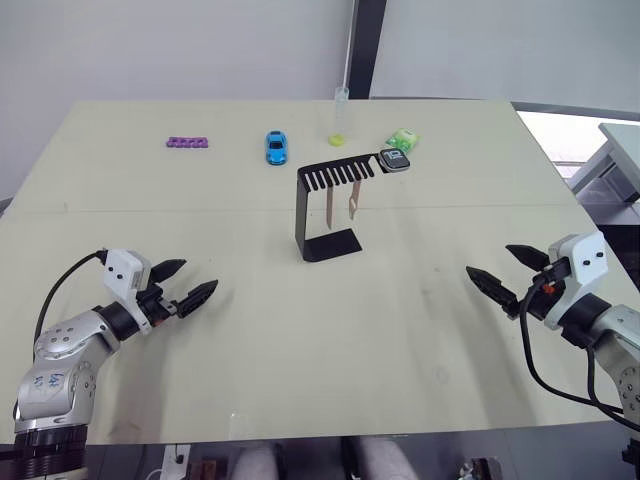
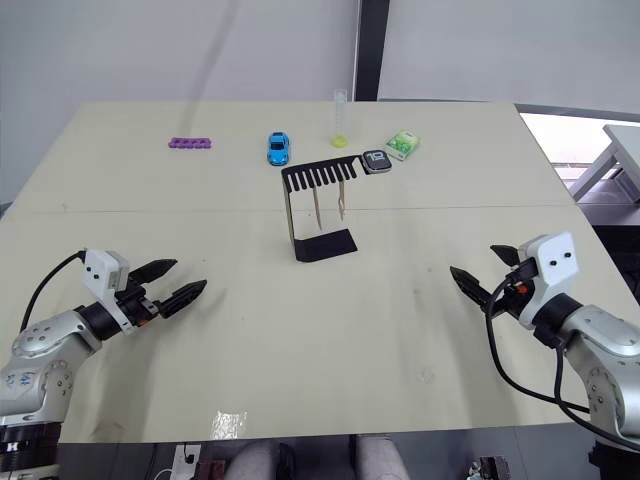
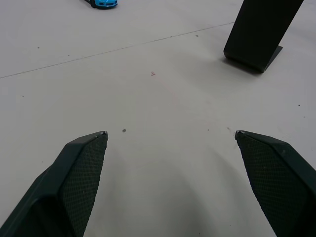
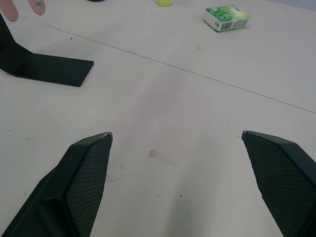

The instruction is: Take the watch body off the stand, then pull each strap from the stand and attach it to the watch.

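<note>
step: lift watch body off stand, not yet begun | watch body (image 1: pixel 396 160) sat in ring at end of stand (image 1: pixel 322 215) top arm; straps (image 1: pixel 341 203) hung from comb slots | left gripper (image 1: pixel 183 288) and right gripper (image 1: pixel 510 274) both spread, empty, well apart from stand | we judged: approach with right, pinch case by rim, lift straight up so stand stays put

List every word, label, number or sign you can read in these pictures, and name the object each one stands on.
No text reads clearly enough to quote.
The green-and-white small box: print on its face, too blurred to read.
The watch body on the stand: light marks on its screen, too small to read.
The left arm's grey shell: small blue markings, too small to read.
The blue toy car and purple strip: no lettering to be seen.
</note>
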You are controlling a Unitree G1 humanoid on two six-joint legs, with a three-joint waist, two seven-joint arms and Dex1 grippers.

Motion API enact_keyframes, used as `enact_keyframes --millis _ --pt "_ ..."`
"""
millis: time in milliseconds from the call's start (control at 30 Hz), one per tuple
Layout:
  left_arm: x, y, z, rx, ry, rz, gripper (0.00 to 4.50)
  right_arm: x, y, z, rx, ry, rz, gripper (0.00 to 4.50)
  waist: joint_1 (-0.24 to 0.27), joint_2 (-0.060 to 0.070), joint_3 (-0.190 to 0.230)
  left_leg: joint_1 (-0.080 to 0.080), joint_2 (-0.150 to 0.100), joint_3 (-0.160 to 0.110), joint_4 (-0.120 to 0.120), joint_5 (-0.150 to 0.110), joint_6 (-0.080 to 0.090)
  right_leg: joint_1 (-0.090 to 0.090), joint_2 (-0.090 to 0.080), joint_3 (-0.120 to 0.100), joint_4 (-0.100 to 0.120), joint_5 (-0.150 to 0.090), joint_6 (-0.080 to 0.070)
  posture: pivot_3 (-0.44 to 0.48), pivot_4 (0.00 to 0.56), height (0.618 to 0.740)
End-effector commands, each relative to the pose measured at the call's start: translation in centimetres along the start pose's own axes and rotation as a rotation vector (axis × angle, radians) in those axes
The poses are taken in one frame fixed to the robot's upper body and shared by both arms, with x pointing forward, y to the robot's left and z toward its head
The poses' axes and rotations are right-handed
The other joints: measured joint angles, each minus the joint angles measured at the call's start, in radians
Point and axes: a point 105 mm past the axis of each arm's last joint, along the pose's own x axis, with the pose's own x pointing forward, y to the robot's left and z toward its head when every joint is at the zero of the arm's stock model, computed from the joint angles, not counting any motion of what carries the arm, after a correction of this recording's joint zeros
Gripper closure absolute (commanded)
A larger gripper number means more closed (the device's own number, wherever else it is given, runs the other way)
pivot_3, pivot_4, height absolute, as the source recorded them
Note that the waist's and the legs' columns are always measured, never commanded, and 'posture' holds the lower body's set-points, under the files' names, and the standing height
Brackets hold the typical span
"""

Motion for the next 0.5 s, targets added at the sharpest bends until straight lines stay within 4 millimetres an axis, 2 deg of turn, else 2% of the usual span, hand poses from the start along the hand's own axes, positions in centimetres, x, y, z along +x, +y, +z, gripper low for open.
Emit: enact_keyframes --millis 33,500 --pt "-0.2 -0.1 1.5 0.042 -0.042 0.016 0.0 0.0 -0.2 1.2 -0.038 -0.03 -0.016 0.04 0.0 0.0 0.0 0.0 0.0 0.0 0.0 0.0 0.0 0.0 0.0 0.0 0.0 0.0 0.0 0.0 0.15 0.74" --pt "0.4 -0.9 2.1 0.045 -0.051 0.017 0.0 1.2 0.0 1.7 -0.045 -0.04 -0.057 0.04 -0.001 0.0 0.0 0.0 0.0 0.0 0.0 0.0 0.0 0.0 0.0 0.0 0.001 0.0 0.0 0.0 0.15 0.74"
